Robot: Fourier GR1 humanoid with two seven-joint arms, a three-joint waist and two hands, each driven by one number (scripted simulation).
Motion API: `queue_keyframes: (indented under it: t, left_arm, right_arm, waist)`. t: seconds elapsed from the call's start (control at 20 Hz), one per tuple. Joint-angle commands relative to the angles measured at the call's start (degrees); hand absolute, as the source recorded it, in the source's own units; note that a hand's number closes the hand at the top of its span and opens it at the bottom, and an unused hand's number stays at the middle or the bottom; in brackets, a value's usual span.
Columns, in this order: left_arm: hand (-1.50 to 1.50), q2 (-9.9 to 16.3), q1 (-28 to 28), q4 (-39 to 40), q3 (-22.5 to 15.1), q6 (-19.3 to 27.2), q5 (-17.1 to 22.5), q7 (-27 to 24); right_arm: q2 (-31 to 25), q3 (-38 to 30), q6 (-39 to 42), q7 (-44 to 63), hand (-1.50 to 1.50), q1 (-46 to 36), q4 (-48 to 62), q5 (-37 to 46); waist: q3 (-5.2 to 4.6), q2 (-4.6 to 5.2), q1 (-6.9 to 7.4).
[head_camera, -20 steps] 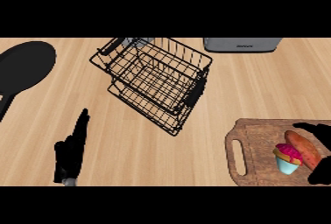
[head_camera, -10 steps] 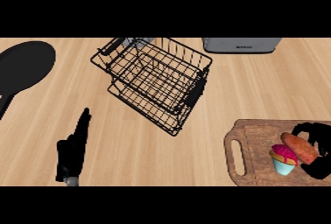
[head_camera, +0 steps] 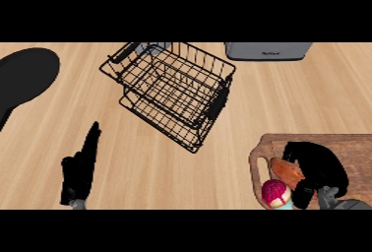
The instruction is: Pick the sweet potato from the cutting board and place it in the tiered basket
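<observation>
The black right hand (head_camera: pixel 317 167) curls over the orange sweet potato (head_camera: pixel 288 171) on the brown wooden cutting board (head_camera: pixel 349 147), and lifting risks bumping the pink-topped cupcake (head_camera: pixel 275 193) just beside it.

Tiered basket (head_camera: pixel 174 93) behind centre; cutting board (head_camera: pixel 349 147) front right, sweet potato (head_camera: pixel 287 170) on it.

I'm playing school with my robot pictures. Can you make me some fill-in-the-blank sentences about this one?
1. The sweet potato lies on the ____ board.
2. The right hand is curled over the ____ potato.
3. The wire ____ stands on the counter, holding nothing.
4. The left hand has its fingers ____.

Missing words: cutting; sweet; basket; straight
</observation>
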Motion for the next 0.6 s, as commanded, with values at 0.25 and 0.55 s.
queue_keyframes:
  t: [0.25, 0.55]
  left_arm:
    - [0.00, -1.29, 3.23, 1.53, -1.42, -0.35, -0.26, 0.33]
    - [0.00, -0.21, 1.97, 0.65, 0.43, -0.79, 0.68, 1.11]
  right_arm:
    - [21.96, 16.25, -11.82, 27.21, 1.50, 2.18, -18.20, 13.71]
    - [22.28, 23.37, -15.67, 38.04, 1.50, -1.34, -34.55, 21.23]
  waist:
    - [0.38, 0.40, -0.39]
    - [0.30, 0.08, -0.87]
